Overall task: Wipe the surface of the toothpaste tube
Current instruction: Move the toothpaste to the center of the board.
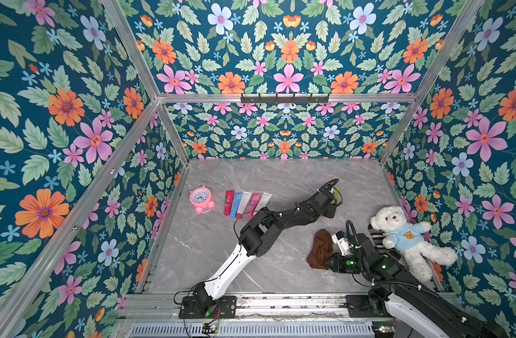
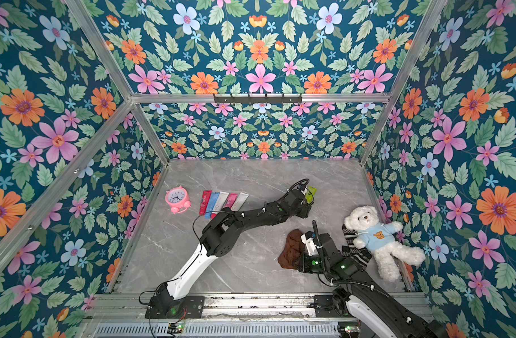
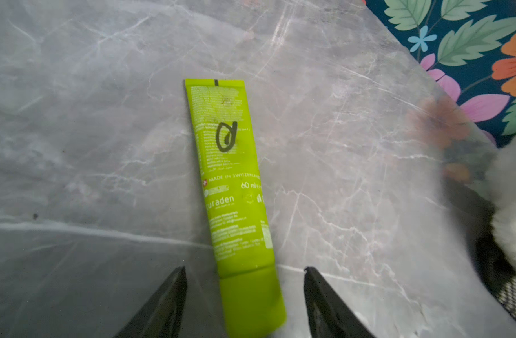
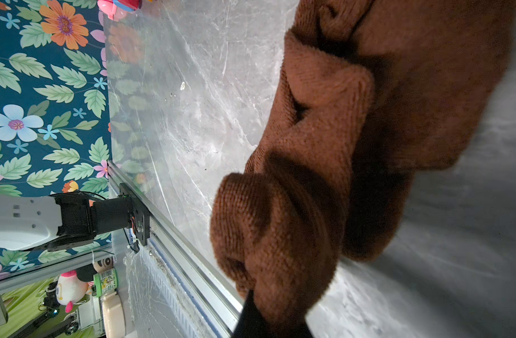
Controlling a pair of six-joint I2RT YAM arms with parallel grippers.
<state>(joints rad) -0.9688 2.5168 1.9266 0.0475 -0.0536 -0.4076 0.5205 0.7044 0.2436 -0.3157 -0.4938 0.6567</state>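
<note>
Currently the left tool (image 3: 245,267) stands released, jaws either side of the cap end of the green toothpaste tube (image 3: 232,175), which lies flat on the worktop (image 1: 280,181). The right tool (image 1: 328,261) is clenched on a brown cloth (image 1: 319,248) nearer the front, a white teddy bear (image 1: 403,234) just beside its arm; coloured packs (image 1: 246,203) and a pink alarm clock (image 1: 201,199) lie well apart.

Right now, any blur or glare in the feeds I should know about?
Left wrist view: tube print readable, cap end and bear smeared. Right wrist view: cloth sharp, table mirrors the wallpaper, blurred and dark beside the cloth. Both top views: sharp, evenly lit.
</note>
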